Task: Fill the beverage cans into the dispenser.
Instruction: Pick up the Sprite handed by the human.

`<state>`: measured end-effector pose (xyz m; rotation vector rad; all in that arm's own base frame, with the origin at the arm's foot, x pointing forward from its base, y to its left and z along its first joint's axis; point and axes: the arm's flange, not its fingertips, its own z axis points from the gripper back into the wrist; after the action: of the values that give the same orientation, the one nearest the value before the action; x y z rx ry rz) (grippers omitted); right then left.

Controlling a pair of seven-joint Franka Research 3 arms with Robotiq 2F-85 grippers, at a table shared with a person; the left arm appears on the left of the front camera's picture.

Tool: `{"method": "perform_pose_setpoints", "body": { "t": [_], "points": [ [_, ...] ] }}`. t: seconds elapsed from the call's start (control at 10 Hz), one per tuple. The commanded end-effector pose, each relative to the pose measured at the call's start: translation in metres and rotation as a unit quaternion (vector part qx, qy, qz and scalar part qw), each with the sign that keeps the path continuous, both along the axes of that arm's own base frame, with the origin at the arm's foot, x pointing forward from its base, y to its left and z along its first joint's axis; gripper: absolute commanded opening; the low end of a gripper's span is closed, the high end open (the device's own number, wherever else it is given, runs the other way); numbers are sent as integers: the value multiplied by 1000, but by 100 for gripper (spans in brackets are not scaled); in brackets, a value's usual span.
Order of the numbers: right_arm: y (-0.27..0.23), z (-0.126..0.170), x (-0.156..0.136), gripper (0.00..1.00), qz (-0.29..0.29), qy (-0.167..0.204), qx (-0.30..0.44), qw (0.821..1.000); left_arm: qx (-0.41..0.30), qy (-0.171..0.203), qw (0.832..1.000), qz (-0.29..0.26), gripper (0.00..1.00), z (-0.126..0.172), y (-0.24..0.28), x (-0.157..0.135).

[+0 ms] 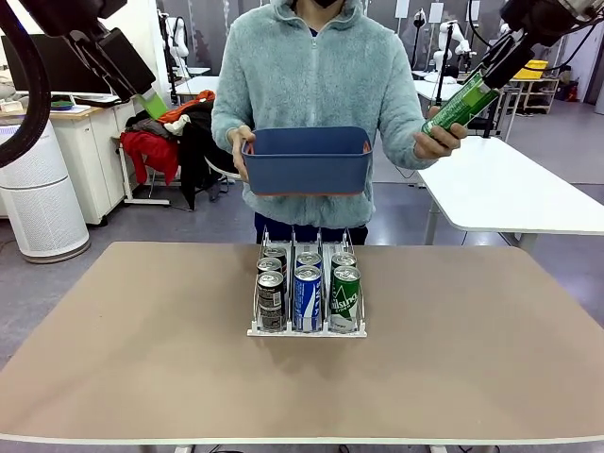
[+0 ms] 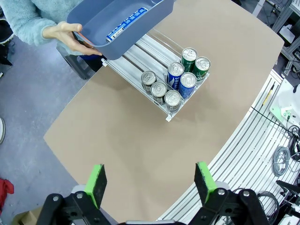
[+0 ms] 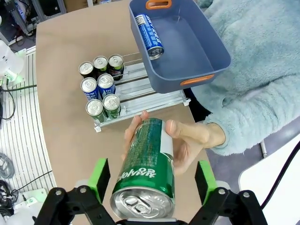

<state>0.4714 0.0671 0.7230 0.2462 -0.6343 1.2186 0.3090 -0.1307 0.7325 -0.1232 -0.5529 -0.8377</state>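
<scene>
While the left end effector is hanging high on the left above the surface, its jaws are standing wide apart with nothing between them. Coming to the middle, the dispenser is sitting on the surface. It is carrying three black cans in its left lane, two blue cans in the middle lane and two green cans in the right lane, all upright. Above it, the person is holding a blue bin with one hand, and a lone blue can is lying on its side inside. Over on the right, the person's other hand is holding a raised green can up to the right end effector. Its open jaws are straddling the can's top end, green pads standing just clear of it on both sides.
</scene>
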Motion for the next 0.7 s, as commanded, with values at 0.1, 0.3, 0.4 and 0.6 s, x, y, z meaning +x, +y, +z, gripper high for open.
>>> {"method": "perform_pose_setpoints", "body": {
  "t": [0.1, 0.3, 0.4, 0.6],
  "points": [
    [1, -1, 1, 0, -23, 6, 2, 1000, 0, 3, 1000, -1, 100, -1, 2, -1],
    [-1, -1, -3, 0, -27, 17, 2, 999, 0, 3, 1000, -1, 100, -1, 2, -1],
    [-1, -1, -4, 0, -28, 19, 5, 999, 0, 3, 1000, -1, 100, -1, 2, -1],
    [-2, -1, -7, 0, -21, 28, 8, 999, 0, 3, 1000, -1, 100, -1, 2, -1]
  ]
}}
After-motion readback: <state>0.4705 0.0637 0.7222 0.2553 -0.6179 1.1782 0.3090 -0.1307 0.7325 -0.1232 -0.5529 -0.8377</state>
